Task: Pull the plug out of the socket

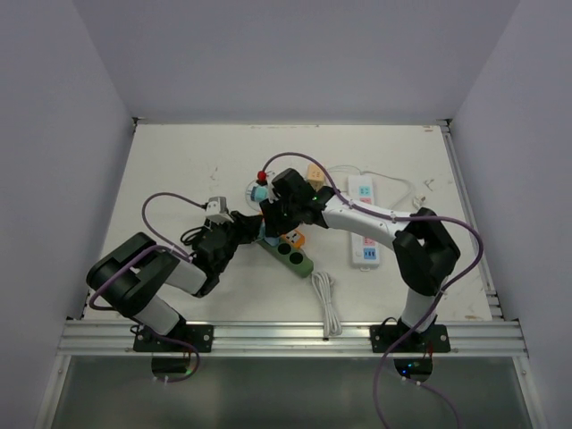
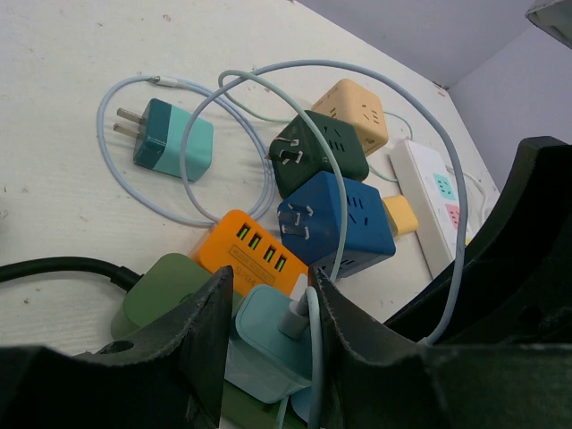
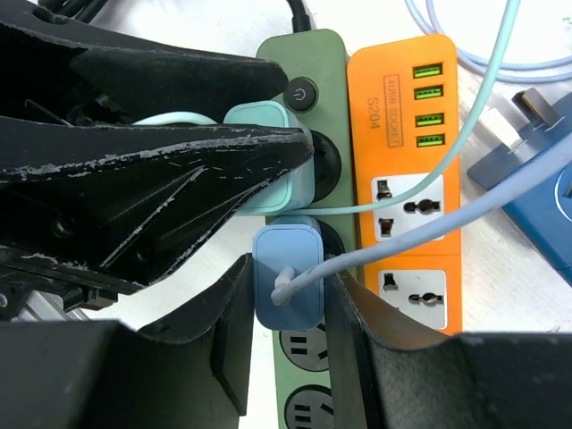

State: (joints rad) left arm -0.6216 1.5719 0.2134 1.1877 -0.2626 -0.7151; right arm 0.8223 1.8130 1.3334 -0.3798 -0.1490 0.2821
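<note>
On the green power strip [image 3: 326, 80], in the socket nearest its round switch [image 3: 299, 94], sits a teal plug [image 3: 273, 121], and in the next socket along sits a blue plug [image 3: 288, 279]; both look seated against the strip's face. The left end effector [image 2: 271, 290] is clenched on the teal plug, one dark finger pressed to each side of it, with a pale cable leaving the plug's top between them. The right end effector [image 3: 288, 290] comes in from the strip's opposite end and grasps the blue plug in the same way, its fingers [image 3: 237, 313] touching both flanks while a light blue cable runs out of the plug's face. Two sockets further along the strip, beyond the blue plug, show bare. An orange power strip [image 3: 407, 179] lies touching the green strip's long side. On the far side of the orange one from the green strip are a blue cube adapter [image 2: 335, 223], a dark green cube [image 2: 317, 154] and a tan cube [image 2: 353, 112], with a loose teal charger [image 2: 174, 138] lying prongs outward on the bench [image 1: 179, 170]. A white power strip [image 1: 362, 219] lies well apart from the green strip, and a bundled white cord [image 1: 326, 299] rests near the green strip's free end.
</note>
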